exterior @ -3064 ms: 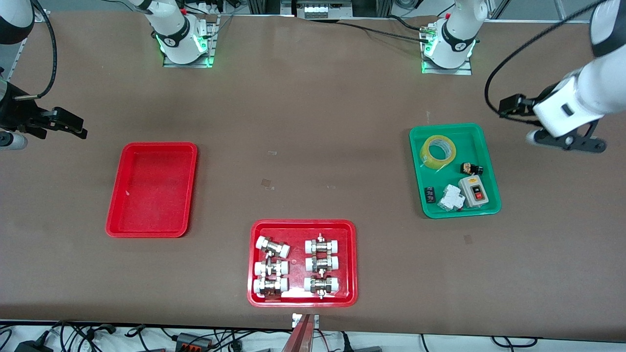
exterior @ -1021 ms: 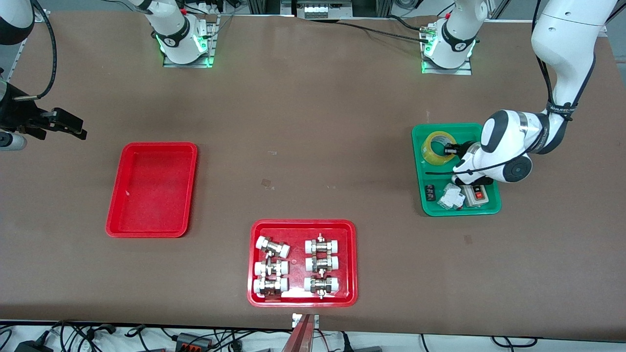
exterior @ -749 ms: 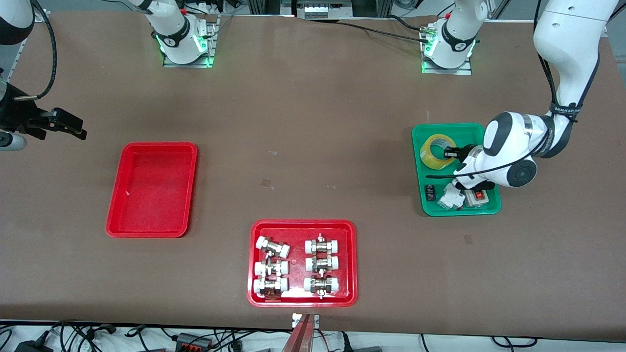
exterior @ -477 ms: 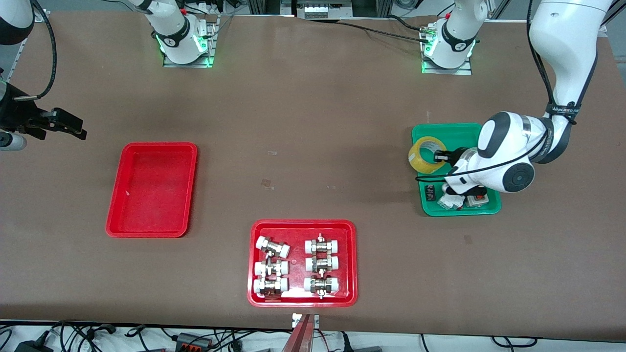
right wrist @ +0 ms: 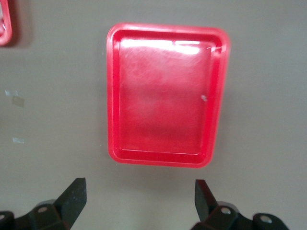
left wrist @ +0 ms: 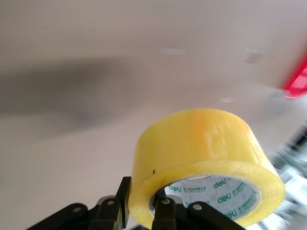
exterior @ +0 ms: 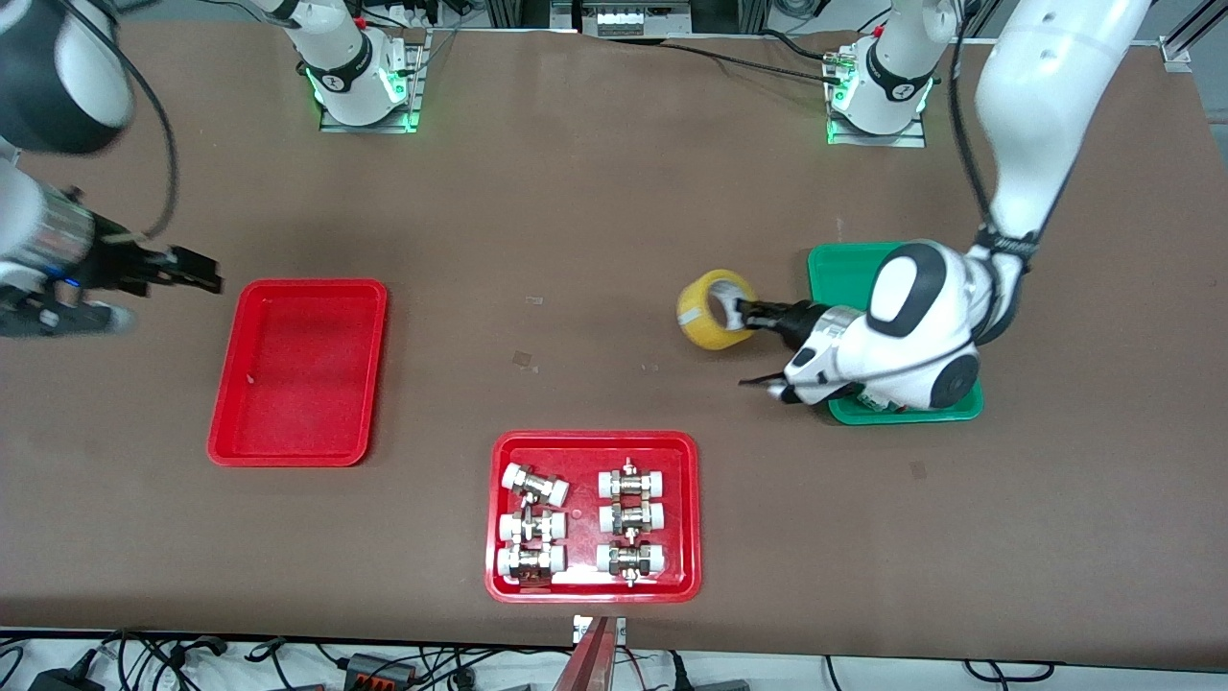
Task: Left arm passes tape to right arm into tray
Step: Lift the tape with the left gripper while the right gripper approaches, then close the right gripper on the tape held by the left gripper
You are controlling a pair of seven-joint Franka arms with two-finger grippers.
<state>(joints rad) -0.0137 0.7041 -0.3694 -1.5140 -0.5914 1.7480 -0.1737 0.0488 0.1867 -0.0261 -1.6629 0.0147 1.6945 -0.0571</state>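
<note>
1. While the left gripper (exterior: pixel 741 315) hangs in the air over bare table just beside the green tray (exterior: pixel 841 264), its jaws pinch the wall of the tape (exterior: pixel 713 309), one finger inside the hole and one outside.
2. Seen from the left wrist view, the tape (left wrist: pixel 204 163) stands tilted on the fingers (left wrist: pixel 163 218), its printed inner core showing.
3. Toward the right arm's end of the table, the right gripper (exterior: pixel 182 276) hovers by that edge, just beside the tray (exterior: pixel 299 372), with its jaws spread wide.
4. From the right wrist view, the tray (right wrist: pixel 166 94) lies ahead of the parted fingers (right wrist: pixel 73 195).
5. Near the table edge closest to the front camera sits a wider red tray (exterior: pixel 592 515) with pipe fittings (exterior: pixel 580 523).
</note>
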